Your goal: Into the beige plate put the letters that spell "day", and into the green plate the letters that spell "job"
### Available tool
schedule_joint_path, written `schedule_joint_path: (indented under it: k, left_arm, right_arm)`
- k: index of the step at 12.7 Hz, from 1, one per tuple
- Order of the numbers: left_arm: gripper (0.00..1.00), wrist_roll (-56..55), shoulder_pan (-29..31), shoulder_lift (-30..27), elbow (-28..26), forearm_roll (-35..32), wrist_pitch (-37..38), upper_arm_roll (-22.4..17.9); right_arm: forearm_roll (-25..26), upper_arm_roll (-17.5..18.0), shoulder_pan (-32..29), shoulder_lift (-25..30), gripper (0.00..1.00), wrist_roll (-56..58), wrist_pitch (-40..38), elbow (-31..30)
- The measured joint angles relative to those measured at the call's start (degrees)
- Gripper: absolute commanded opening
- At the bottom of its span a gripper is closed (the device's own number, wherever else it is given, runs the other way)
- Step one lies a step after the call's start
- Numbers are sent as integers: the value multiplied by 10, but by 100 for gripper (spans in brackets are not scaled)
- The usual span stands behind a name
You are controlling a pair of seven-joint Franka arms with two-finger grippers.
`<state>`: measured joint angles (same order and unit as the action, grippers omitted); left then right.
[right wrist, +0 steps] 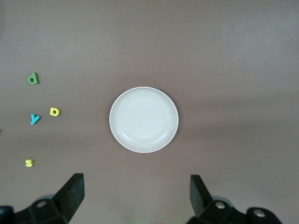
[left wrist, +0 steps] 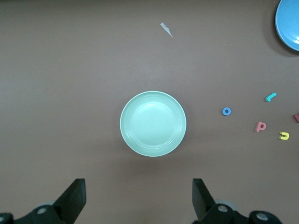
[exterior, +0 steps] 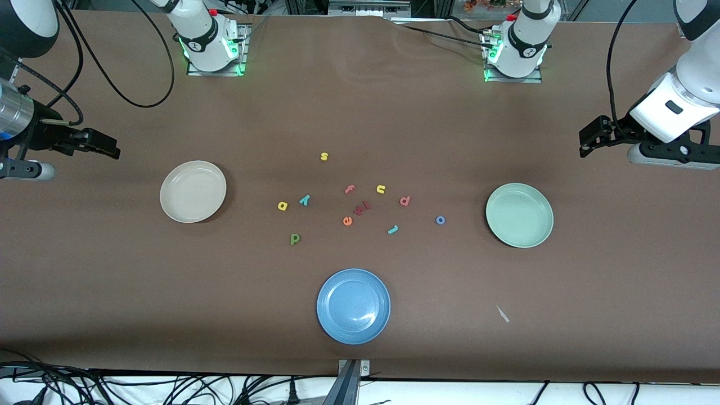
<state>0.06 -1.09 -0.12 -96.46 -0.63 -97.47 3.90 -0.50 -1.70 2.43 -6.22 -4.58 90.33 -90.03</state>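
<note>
My left claw [left wrist: 138,198] and right claw [right wrist: 135,196] hang released over the counter [exterior: 112,281], both plates bare.

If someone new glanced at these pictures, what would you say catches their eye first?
Three round plates ring a scatter of tiny coloured foam letters at mid-table: the beige plate toward the right arm's end, the green plate toward the left arm's end, and a blue plate nearest the front camera. The left hand and right hand wait open, each above its own end.
</note>
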Motion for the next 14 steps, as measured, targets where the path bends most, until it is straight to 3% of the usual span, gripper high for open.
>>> schedule_joint_path:
  k: [10, 14]
  left_arm:
    - [100, 0, 0, 0, 0, 0, 0, 0]
    - [100, 0, 0, 0, 0, 0, 0, 0]
  right_arm:
    - [0, 2, 3, -27, 100, 0, 4, 0]
    - [0, 4, 39, -50, 100, 0, 12, 0]
